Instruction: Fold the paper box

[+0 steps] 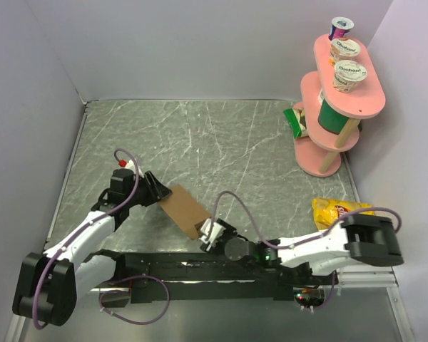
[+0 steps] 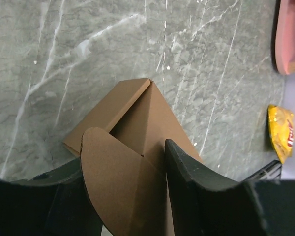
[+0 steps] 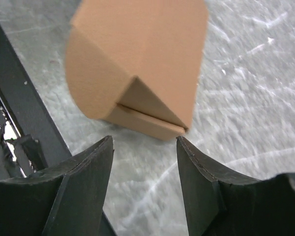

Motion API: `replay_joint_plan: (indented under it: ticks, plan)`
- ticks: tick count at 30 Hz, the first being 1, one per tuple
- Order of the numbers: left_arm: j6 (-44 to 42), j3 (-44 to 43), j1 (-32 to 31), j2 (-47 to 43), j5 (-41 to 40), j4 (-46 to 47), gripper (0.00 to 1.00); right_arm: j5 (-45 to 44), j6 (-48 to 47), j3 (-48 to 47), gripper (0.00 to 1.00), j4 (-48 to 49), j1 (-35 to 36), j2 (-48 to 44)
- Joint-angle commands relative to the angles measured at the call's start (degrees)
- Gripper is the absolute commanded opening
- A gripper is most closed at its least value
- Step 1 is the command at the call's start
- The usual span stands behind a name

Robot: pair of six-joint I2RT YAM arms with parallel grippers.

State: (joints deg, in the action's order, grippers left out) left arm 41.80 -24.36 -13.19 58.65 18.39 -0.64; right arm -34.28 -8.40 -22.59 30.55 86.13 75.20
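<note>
Clamping the paper box [image 1: 186, 209] in left jaws, right jaws parted just short of it, chip bag [image 1: 334, 211] well aside.

Count: paper box [image 1: 185, 210] 1; tools 2, left tool [image 1: 164, 194] and right tool [image 1: 208, 231]; yogurt cups [image 1: 350, 75] 3; pink three-tier shelf [image 1: 321, 57] 1; green can [image 1: 333, 117] 1; bags 2 — green snack bag [image 1: 294, 122], yellow chip bag [image 1: 335, 211].

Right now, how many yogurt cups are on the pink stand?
3, all on the top tier of the pink stand: purple cup farthest back, second cup in the middle, third cup nearest. The lower tiers are partly covered; more may hide there.
</note>
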Motion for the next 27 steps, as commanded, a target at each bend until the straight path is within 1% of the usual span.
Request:
replay_joint_plan:
  ticks: [1, 2, 3, 5, 6, 7, 8, 9, 10, 11, 12, 14, 15, 17, 18, 22, 23, 27]
  plan:
    - [-1.6, 0.0, -2.3, -1.8, -5.8, -2.6, 0.50, -2.7, 10.5, -0.4, 0.61, -11.1, -0.4, -11.4]
    - [-1.7, -0.1, -3.0, -1.8, -7.0, -3.0, 0.49, -1.9, 10.8, 1.2, 0.60, -10.6, -0.4, -13.7]
    - [-1.7, -0.2, -3.2, -1.8, -7.5, -3.3, 0.49, -0.6, 11.0, 2.2, 0.59, -10.2, -0.5, -18.4]
    - [-1.9, -0.4, -4.1, -1.7, -8.9, -3.7, 0.50, -0.1, 11.6, 3.4, 0.60, -10.6, -1.0, -22.5]
    - [-1.9, -0.5, -4.4, -1.5, -9.4, -3.9, 0.50, 1.3, 12.0, 2.9, 0.61, -11.6, -2.8, -25.2]
    - [-1.8, -0.6, -4.7, -1.6, -9.9, -4.0, 0.51, 1.8, 13.4, 2.1, 0.61, -12.5, -3.9, -25.7]
    - [-1.7, -0.6, -5.3, -1.8, -10.3, -4.2, 0.51, 2.3, 14.5, -0.7, 0.61, -13.7, -5.2, -25.9]
    - [-1.6, -0.6, -5.4, -1.9, -10.9, -4.2, 0.53, 3.2, 16.5, -2.4, 0.61, -16.6, -6.5, -24.8]
    - [-1.4, -0.6, -5.7, -2.4, -11.4, -4.1, 0.53, 5.0, 17.4, -4.1, 0.61, -17.4, -8.8, -23.7]
    - [-1.3, -0.5, -6.1, -2.7, -11.7, -3.9, 0.54, 5.4, 18.2, -7.3, 0.61, -18.4, -9.6, -22.4]
    - [-1.1, -0.4, -6.1, -2.9, -12.3, -3.8, 0.55, 6.2, 19.1, -8.9, 0.61, -19.2, -10.3, -19.1]
    - [-1.0, -0.2, -6.3, -3.0, -12.3, -3.6, 0.60, 8.7, 20.0, -12.7, 0.61, -19.3, -11.9, -15.4]
    - [-1.1, -0.2, -6.4, -3.0, -12.1, -3.4, 0.59, 9.3, 19.9, -13.7, 0.61, -18.7, -12.2, -11.6]
    - [-1.2, -0.2, -6.7, -2.6, -12.0, -3.3, 0.60, 11.0, 19.9, -16.9, 0.61, -17.2, -12.5, -7.5]
    - [-1.2, -0.2, -6.8, -2.5, -11.9, -3.3, 0.60, 11.6, 19.2, -17.7, 0.61, -16.2, -12.6, -3.8]
    - [-1.2, -0.2, -7.3, -2.5, -12.1, -3.0, 0.61, 13.1, 18.8, -21.3, 0.60, -14.4, -12.6, 4.0]
    - [-1.3, -0.5, -7.4, -2.5, -12.2, -3.6, 0.64, 13.3, 18.9, -22.5, 0.59, -15.2, -12.7, 6.1]
    - [-1.8, -2.3, -7.6, -3.4, -13.5, -5.4, 0.71, 15.5, 20.8, -22.7, 0.58, -16.5, -13.6, 8.6]
